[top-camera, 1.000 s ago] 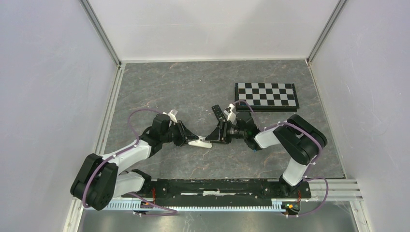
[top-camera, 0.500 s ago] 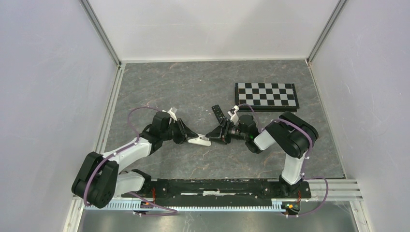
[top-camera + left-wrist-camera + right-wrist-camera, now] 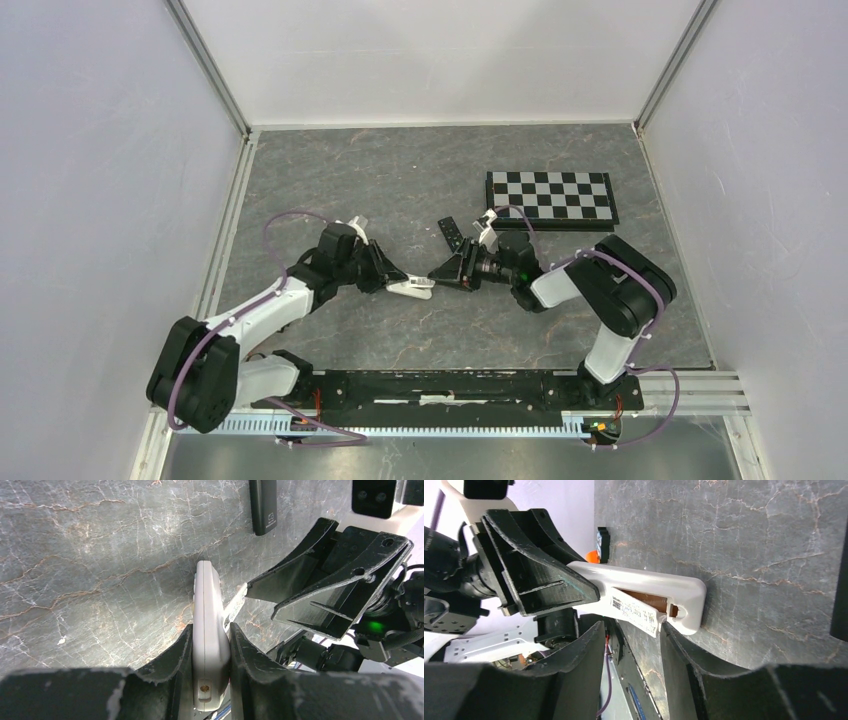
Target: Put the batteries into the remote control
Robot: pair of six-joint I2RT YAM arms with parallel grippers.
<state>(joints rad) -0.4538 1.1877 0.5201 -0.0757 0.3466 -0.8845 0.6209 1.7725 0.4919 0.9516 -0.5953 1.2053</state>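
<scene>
The left gripper (image 3: 210, 628) is clamping the white remote (image 3: 207, 592) by one end, a finger pressing on each of its broad faces. It is holding the remote low over the table (image 3: 350, 180), free end pointing toward the right gripper (image 3: 631, 625); whether that end is touching the tabletop I cannot tell. The remote's back is facing the right wrist camera with its battery compartment (image 3: 672, 611) lying open. The compartment's bare brown inside is showing near the remote's free end. A white labelled piece (image 3: 636, 612) is slanting out of the compartment, one end at the remote and the other tilting away; whether it is a battery or the cover I cannot tell. The right gripper is hovering just beside the remote's open back with its fingers standing apart, gripping nothing, and one fingertip is meeting the outer end of the labelled piece. A small orange thing (image 3: 593, 556) is peeking out behind the remote, next to the left gripper, with too little showing to name it. A black remote (image 3: 263, 505) is lying flat just beyond the white remote's free end, apart from it. A checkerboard (image 3: 551, 197) is lying well apart from the white remote, farther back and toward the right arm's side.
</scene>
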